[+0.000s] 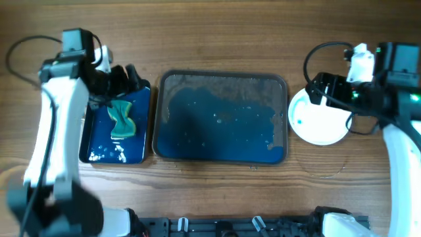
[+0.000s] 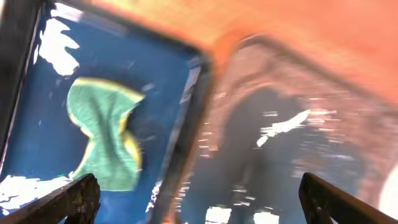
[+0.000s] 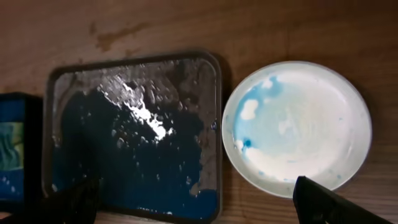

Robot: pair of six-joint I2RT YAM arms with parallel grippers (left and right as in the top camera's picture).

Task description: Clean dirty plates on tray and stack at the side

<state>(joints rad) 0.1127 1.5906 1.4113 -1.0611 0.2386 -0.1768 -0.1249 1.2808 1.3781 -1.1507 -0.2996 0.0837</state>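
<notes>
The large dark tray (image 1: 223,74) lies mid-table, wet with blue liquid, with no plate on it. A white plate (image 1: 322,125) with blue smears lies on the wood just right of the tray; I cannot tell if others lie under it. The right wrist view shows this plate (image 3: 298,127) and the tray (image 3: 134,62). My right gripper (image 1: 323,91) hangs open and empty above the plate's far edge; its fingers (image 3: 199,205) are wide apart. My left gripper (image 1: 123,80) is open and empty over the small tray's far end (image 2: 199,205). The tray (image 2: 280,81) looks blurred there.
A small glossy blue tray (image 1: 95,141) lies left of the large tray and holds a green sponge (image 1: 122,118), also seen in the left wrist view (image 2: 106,137). A wet ring marks the wood at front right (image 1: 325,168).
</notes>
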